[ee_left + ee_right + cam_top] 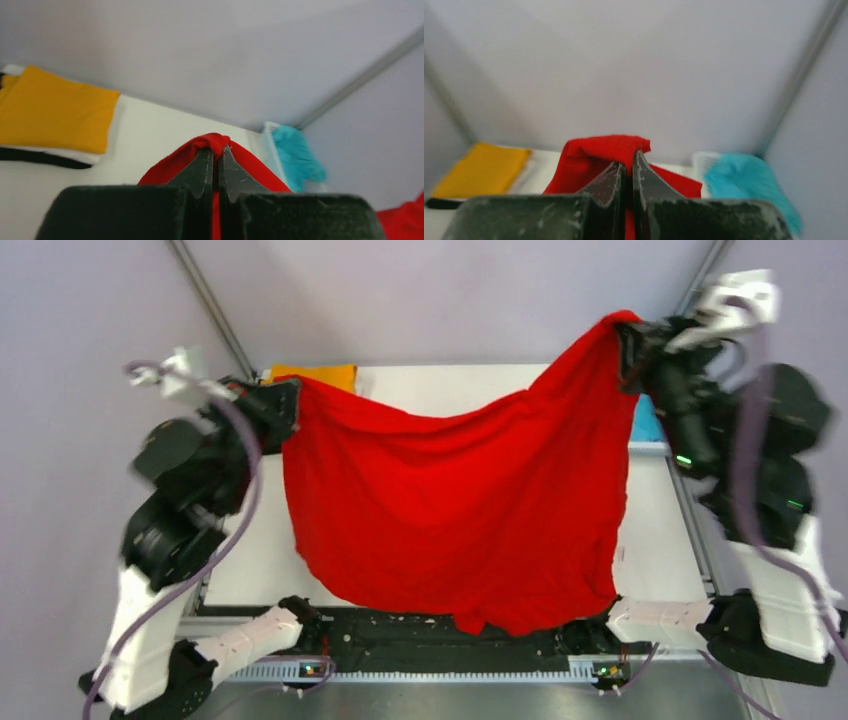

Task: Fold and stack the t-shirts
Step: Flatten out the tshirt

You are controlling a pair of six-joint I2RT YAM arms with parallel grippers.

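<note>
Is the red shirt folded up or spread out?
Spread out: the red shirt hangs wide between the left fingers and right fingers, each pinching an upper corner.

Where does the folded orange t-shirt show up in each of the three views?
Top external: orange t-shirt at upper left, peeking above the red t-shirt.
Left wrist: orange t-shirt at the left edge.
Right wrist: orange t-shirt at lower left, blurred.
Shared landmark: the red t-shirt, central in every view.
</note>
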